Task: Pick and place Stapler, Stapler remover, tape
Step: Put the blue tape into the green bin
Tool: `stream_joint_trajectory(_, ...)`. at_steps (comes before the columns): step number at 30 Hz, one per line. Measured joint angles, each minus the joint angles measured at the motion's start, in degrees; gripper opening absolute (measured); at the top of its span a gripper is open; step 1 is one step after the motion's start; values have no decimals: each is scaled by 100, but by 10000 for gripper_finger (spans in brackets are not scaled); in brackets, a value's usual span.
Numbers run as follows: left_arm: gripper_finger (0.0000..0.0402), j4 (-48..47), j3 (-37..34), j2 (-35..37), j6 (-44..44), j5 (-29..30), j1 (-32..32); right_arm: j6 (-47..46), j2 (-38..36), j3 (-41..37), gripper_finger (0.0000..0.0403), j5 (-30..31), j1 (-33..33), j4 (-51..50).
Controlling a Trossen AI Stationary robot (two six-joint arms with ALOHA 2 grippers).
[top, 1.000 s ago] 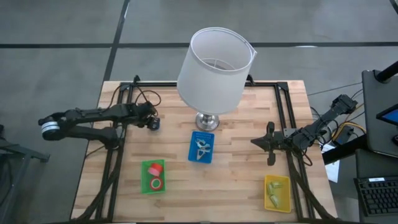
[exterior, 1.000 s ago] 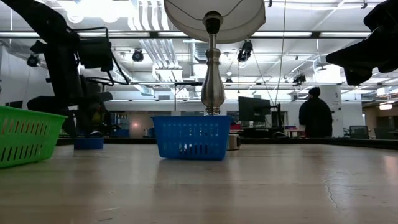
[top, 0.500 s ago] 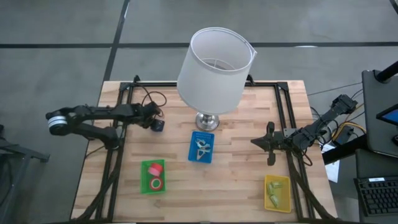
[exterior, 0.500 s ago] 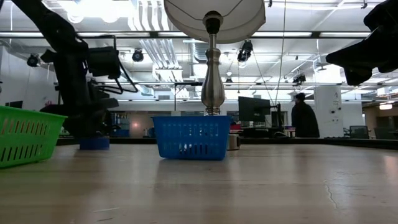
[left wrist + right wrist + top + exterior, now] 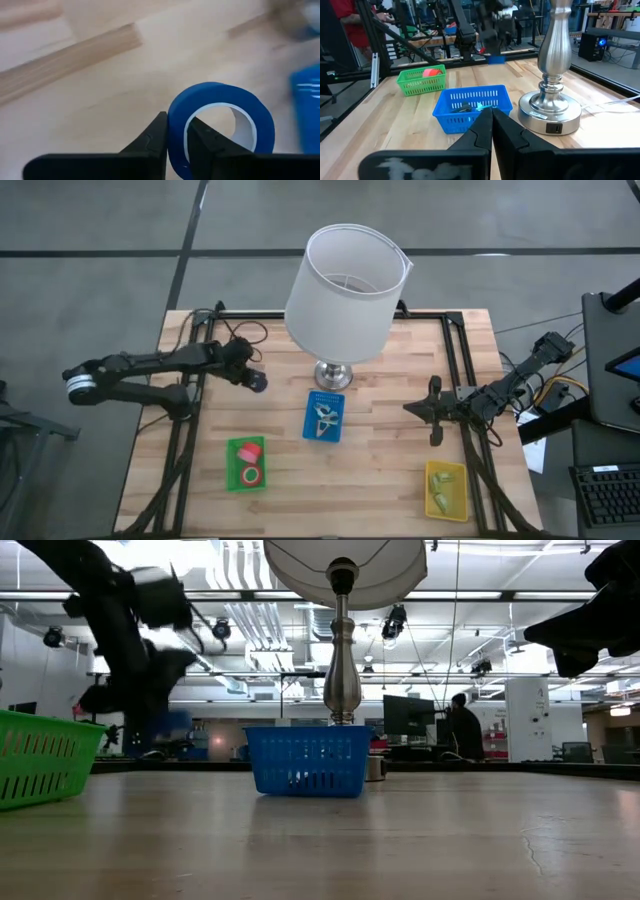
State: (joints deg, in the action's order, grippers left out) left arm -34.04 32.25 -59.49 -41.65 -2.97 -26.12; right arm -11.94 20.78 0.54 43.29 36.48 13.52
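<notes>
My left gripper is at the table's far left, shut on a blue roll of tape with a pale centre. The roll also shows in the high view and, blurred, above the tabletop in the low view. A red roll and a ring of tape lie in the green bin. Small pale things lie in the blue bin and the yellow bin. Which is the stapler or the stapler remover, I cannot tell. My right gripper waits shut at the right. My left gripper pinches the roll's wall between its two fingers, one finger inside the ring and the other outside. The roll lies flat in the hold and, in the low view, is lifted clear of the table.
A lamp with a white shade and a metal base stands at the table's far middle, just beyond the blue bin. A black frame runs along the table's sides. A person stands in the room beyond.
My left gripper has shifted a little toward the table's right over the blue roll and shut on it. It has then gone up, and the roll, which rested on the table, now hangs clear above it.
</notes>
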Motion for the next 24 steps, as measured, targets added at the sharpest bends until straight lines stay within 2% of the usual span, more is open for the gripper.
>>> stream_joint_trajectory(7, 43, -701, 600, 1006, 171, -746, 463, 0, 0, 0, 9, 0, 1, -2)
stream_joint_trajectory(13, 53, -1424, 1071, 1601, 146, -891, 1417, 0, 0, 0, 9, 0, 1, -2)
stream_joint_trajectory(18, 53, -1358, 1063, 1756, -810, -493, 2680, 0, 0, 0, 9, 2, 1, 0)
stream_joint_trajectory(24, 52, -1337, 948, 1530, -2005, 701, 4487, 0, 0, 0, 9, 1, 1, 0)
